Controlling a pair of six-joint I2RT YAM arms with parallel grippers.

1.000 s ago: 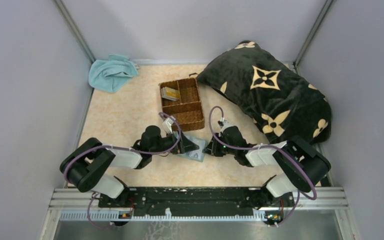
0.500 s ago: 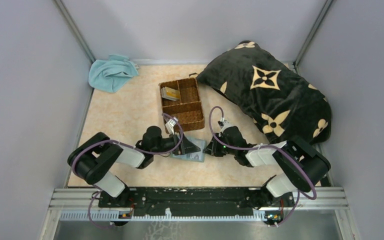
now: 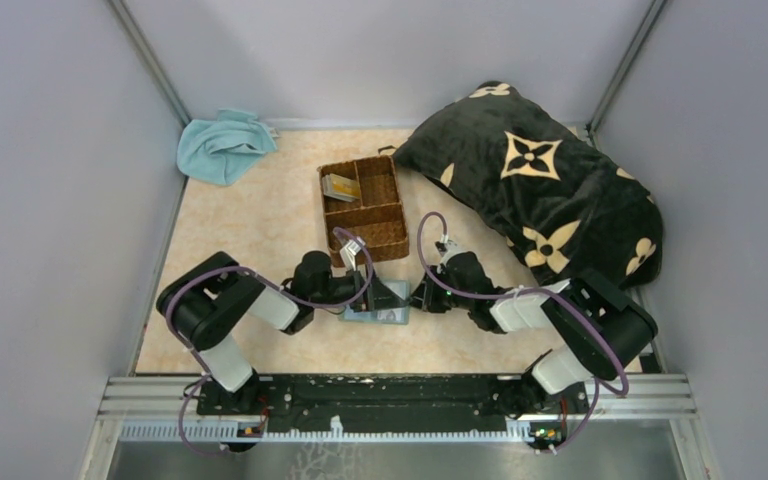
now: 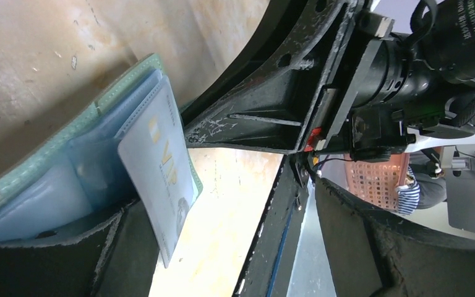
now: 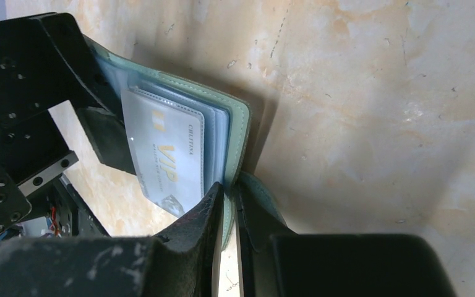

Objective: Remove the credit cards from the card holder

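A grey VIP card (image 4: 158, 179) juts from the open card holder's (image 4: 43, 179) pale blue pocket.

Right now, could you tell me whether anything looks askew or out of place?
The grey VIP card sits tilted and partly out of a pocket of the card holder, overhanging its edge, while the right pincer is shut on the holder's flap.

Grey-green card holder (image 5: 240, 130), gold-lettered grey credit card (image 5: 167, 154), black cream-flowered pillow (image 3: 540, 180)

Wicker basket (image 3: 401, 215), blue towel (image 3: 222, 145), black cushion (image 3: 540, 190)
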